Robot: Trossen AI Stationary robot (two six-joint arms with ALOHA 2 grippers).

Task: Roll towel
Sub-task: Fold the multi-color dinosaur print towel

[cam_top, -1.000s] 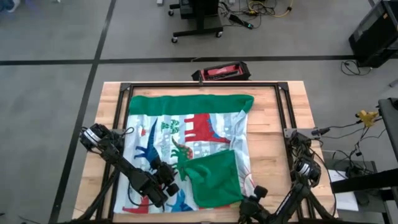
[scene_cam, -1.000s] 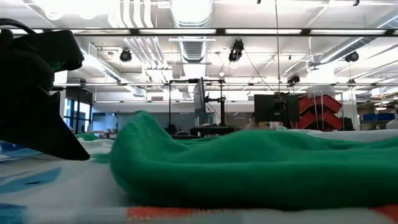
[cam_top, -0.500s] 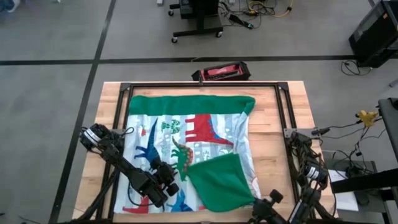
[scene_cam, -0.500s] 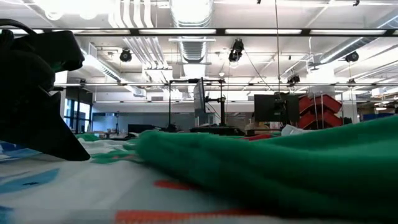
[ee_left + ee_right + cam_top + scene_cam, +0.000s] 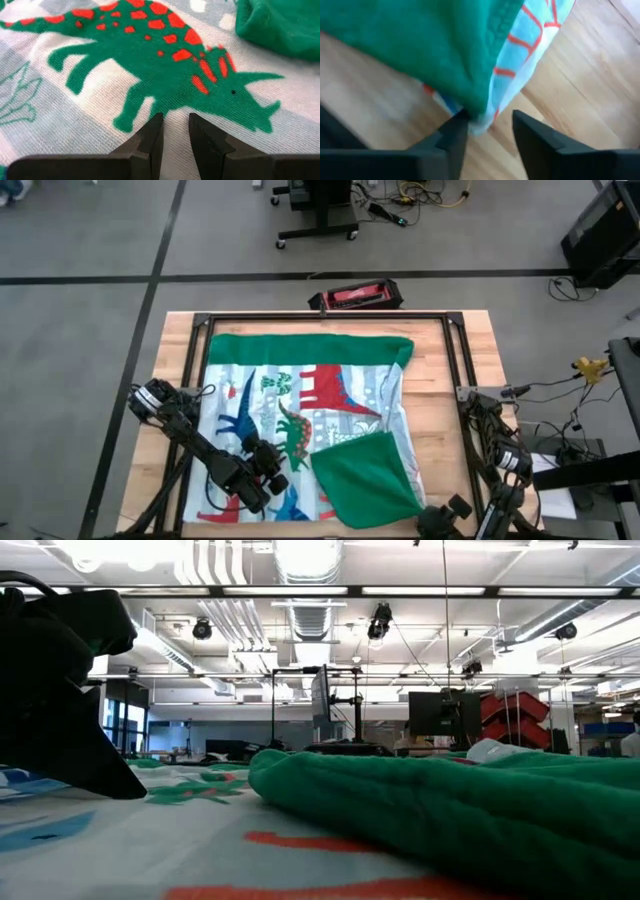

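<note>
Towel (image 5: 300,395) covers most of the worktop (image 5: 445,405), spread flat inside a black frame (image 5: 325,317), green border along the far edge. Nearest me, at the near right corner of the worktop, I see my right gripper (image 5: 443,518) sitting just off the towel's folded-over corner. That green flap (image 5: 367,478) lies doubled back over the printed side, pointing toward the near right corner. In the right wrist view the gripper's (image 5: 487,122) fingers (image 5: 532,132) stand apart, with the green edge and the pale blue underside of the towel (image 5: 440,50) hanging at the tip of one finger and bare wood in the gap; I read it as open, with nothing clamped between the fingers.

My left gripper (image 5: 268,465) rests on the towel near the near left part of the worktop, just beside the flap. Its wrist view shows the fingers (image 5: 150,137) with a narrow gap, the tips (image 5: 175,132) right at the cloth beneath a green dinosaur with red spots (image 5: 165,70); nothing sits between them, so I call it slightly open and holding nothing.

From the low view the green flap (image 5: 430,810) rises as a soft ridge across the cloth, with the left arm (image 5: 55,690) dark at the side.

Beyond the far edge of the worktop, a red and black tool (image 5: 355,296) lies on the floor.
</note>
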